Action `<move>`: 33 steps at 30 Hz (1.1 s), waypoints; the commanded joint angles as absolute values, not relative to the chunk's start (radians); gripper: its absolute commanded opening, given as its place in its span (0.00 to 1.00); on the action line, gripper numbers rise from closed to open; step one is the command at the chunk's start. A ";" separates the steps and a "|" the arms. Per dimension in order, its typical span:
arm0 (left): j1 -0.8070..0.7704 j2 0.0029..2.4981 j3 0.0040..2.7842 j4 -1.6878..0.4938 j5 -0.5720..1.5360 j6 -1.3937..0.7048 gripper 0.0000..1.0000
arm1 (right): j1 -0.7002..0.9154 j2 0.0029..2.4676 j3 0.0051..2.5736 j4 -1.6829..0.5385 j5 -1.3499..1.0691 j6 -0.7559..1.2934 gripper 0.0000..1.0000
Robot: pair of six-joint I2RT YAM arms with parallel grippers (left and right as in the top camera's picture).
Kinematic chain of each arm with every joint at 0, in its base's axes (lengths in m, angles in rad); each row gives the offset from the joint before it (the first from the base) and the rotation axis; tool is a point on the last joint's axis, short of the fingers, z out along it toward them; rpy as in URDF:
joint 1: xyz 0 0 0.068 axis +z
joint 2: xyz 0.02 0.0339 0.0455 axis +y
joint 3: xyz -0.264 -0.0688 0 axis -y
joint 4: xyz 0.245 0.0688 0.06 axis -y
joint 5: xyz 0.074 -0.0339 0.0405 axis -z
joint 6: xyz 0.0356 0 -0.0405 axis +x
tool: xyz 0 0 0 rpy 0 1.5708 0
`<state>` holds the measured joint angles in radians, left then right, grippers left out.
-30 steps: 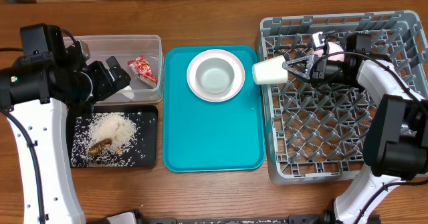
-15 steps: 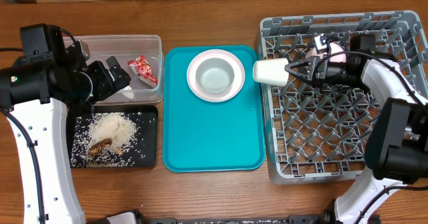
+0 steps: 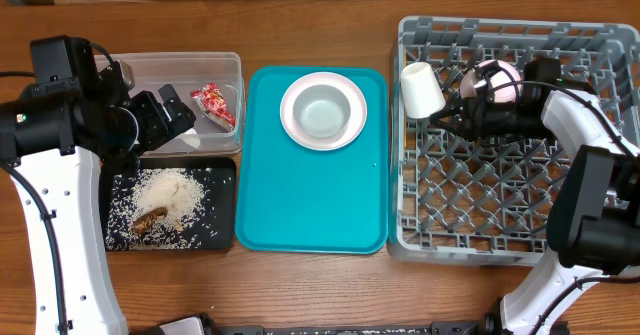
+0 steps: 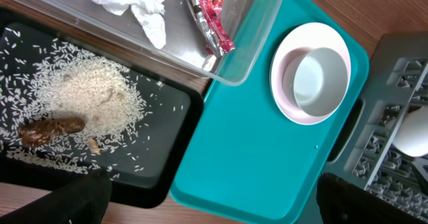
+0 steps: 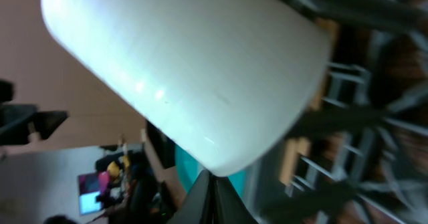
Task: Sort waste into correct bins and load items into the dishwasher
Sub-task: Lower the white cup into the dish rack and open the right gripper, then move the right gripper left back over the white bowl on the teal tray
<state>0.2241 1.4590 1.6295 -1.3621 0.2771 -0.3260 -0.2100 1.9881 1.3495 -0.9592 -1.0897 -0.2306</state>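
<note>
R gripper (image 3: 447, 104) jaws pinch white cup (image 3: 421, 90) by rim, at dish rack (image 3: 500, 245) corner nearest teal tray (image 3: 310, 205); cup prob. light, thin-walled, crushable, so gentle rim grip; L gripper (image 3: 180, 113) jaws wide, empty.

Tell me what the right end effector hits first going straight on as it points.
The white paper cup, right against the right end effector; beyond it, probably the grey plastic dish rack's left wall.

We're hunting for lettering and nothing reads: the red wrapper (image 4: 208, 17), in the clear bin (image 4: 261, 43) just ahead of the left gripper (image 3: 178, 115), carries print too small and crumpled for us to read.
</note>
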 commanded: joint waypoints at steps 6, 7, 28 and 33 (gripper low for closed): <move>0.221 1.453 1.639 -1.361 0.285 -0.329 1.00 | -0.276 2.006 1.344 -0.988 -1.005 -0.236 0.04; 0.221 1.453 1.639 -1.361 0.285 -0.329 1.00 | -0.276 2.003 1.344 -0.990 -1.004 -0.236 0.04; 0.221 1.453 1.639 -1.361 0.285 -0.329 1.00 | 0.116 1.721 1.476 -1.098 -0.270 0.000 0.53; 0.221 1.453 1.639 -1.361 0.285 -0.329 1.00 | 0.280 1.730 1.443 -1.077 -0.047 0.097 0.63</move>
